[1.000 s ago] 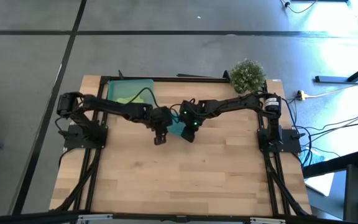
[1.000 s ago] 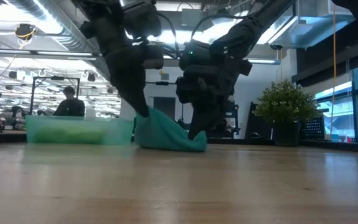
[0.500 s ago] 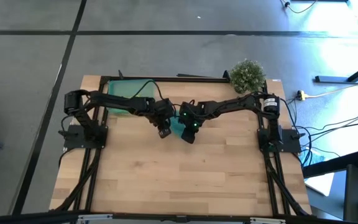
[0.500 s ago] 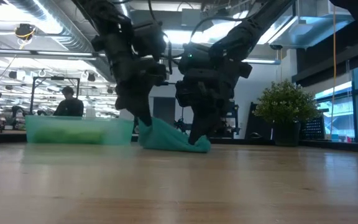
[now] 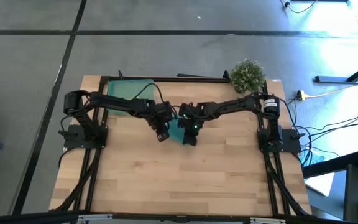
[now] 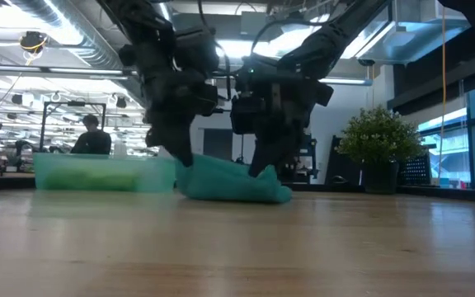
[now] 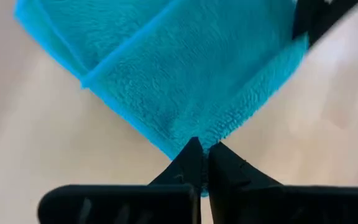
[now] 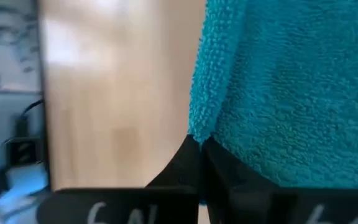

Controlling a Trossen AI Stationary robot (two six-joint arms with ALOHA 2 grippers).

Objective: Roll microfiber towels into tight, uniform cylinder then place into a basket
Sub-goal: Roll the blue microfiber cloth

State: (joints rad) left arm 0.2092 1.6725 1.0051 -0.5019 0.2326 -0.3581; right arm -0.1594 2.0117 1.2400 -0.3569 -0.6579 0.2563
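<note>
Centrally, teal towel (image 5: 176, 129) bunched on counter (image 5: 179, 180), beside basket (image 5: 123, 91). Left pincer (image 7: 201, 155) pinches one corner, right pincer (image 8: 199, 148) clamped on another edge. Green towel (image 6: 97, 178) in basket.

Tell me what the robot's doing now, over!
Left gripper shut on a corner of the teal towel. Right gripper shut on another edge. Towel bunched on the table, not rolled. Basket beside it, green towel inside. Nothing in the way.
</note>
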